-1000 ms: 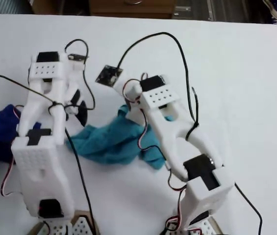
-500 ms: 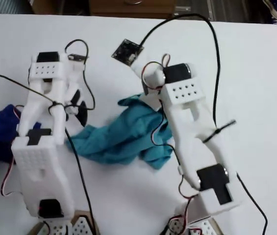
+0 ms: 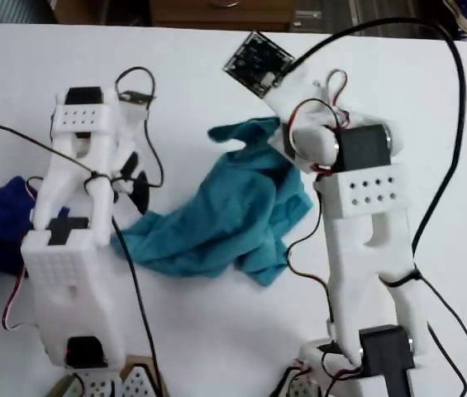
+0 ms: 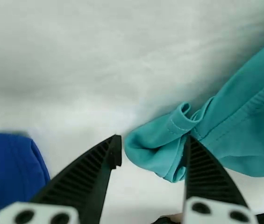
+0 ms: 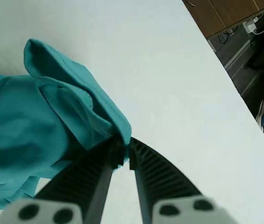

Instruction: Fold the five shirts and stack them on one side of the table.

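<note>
The right gripper (image 5: 122,150) has its black ribbed fingers pressed together on a hemmed edge of the teal shirt (image 5: 33,121), a crumpled piece of soft fabric. The pinched fold runs up into the fingertips, and the rest of the cloth bunches beside it. In the high view the gripped end is the far end of the shirt, tucked under the wrist of the right arm (image 3: 365,215). From there the garment trails toward the near left, lying loose and wrinkled on the white table (image 3: 431,91) between the two arms.

The left gripper (image 4: 151,143) stands spread, its two black fingers apart above the tabletop. A rolled corner of the teal shirt lies in the gap between them; whether either finger touches the cloth cannot be told. On the other side of this gripper lies the dark blue shirt (image 4: 5,172), a bunched cloth. In the high view it sits at the table's left edge, partly under the left arm (image 3: 68,248), with the arm between it and the teal shirt.

Beyond the table's far edge stand brown wooden cabinet fronts (image 5: 216,14).
</note>
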Controlling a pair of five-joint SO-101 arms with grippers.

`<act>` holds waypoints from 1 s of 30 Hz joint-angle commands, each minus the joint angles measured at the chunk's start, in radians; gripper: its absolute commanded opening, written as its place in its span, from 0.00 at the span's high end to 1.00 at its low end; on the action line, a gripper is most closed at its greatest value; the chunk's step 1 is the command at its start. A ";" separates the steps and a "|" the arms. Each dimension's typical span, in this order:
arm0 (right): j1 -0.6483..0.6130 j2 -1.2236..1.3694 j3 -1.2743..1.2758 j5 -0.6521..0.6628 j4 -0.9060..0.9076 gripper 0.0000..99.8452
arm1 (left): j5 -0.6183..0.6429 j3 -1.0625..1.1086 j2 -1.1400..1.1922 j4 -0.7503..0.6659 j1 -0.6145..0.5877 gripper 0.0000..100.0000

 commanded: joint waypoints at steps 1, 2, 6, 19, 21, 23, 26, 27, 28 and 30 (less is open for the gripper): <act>0.047 -0.053 -0.017 0.008 0.004 0.98 | -0.075 -0.054 -0.046 0.018 0.012 0.76; 0.067 -0.053 -0.011 0.008 0.001 0.98 | -0.109 -0.059 -0.061 0.018 0.012 0.76; 0.148 -0.054 -0.014 0.008 -0.002 0.98 | -0.238 -0.051 -0.118 0.018 0.034 0.76; 0.240 -0.059 0.029 0.005 -0.042 0.98 | -0.190 0.084 -0.049 -0.057 0.341 0.76; 0.245 -0.061 0.029 0.005 -0.042 0.98 | -0.178 0.116 -0.009 -0.087 0.345 0.76; 0.263 -0.061 0.025 0.006 -0.042 0.98 | -0.178 0.133 0.037 -0.115 0.318 0.77; 0.303 -0.061 0.023 0.008 -0.058 0.98 | -0.186 0.111 0.094 -0.132 0.247 0.77; 0.321 -0.061 0.023 0.008 -0.065 0.98 | -0.186 0.091 0.106 -0.132 0.221 0.78; 0.343 -0.061 0.025 0.008 -0.074 0.98 | -0.186 0.067 0.114 -0.127 0.196 0.81; 0.380 -0.061 0.025 0.008 -0.096 0.98 | -0.180 0.013 0.120 -0.123 0.150 0.90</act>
